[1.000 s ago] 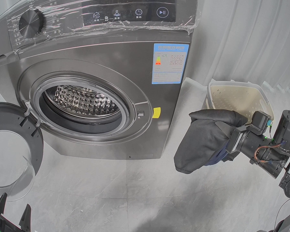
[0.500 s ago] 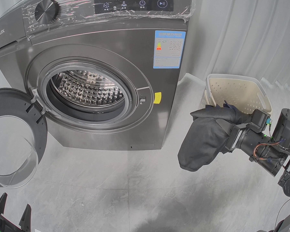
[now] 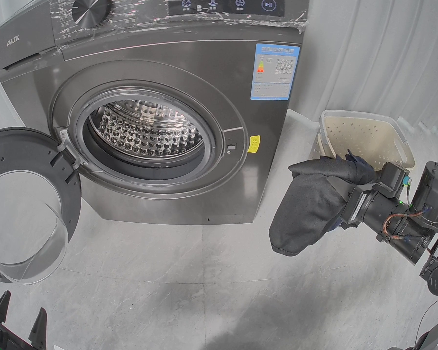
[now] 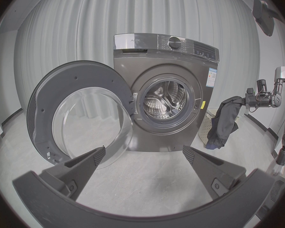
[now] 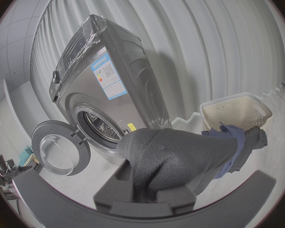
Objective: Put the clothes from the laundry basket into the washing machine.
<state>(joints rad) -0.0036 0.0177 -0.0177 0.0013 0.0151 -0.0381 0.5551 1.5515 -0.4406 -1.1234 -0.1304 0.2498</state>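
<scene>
Beneath the dark garment [image 3: 309, 205], the right gripper's fingers are mostly hidden.

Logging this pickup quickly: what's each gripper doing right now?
Left gripper: open, empty.
Right gripper: shut on the dark clothes.

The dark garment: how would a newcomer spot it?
Start at the big grey washing machine with its round door open. Right of it sits a cream laundry basket. Before that basket, the dark garment hangs from the right gripper, the only cloth held aloft.
</scene>
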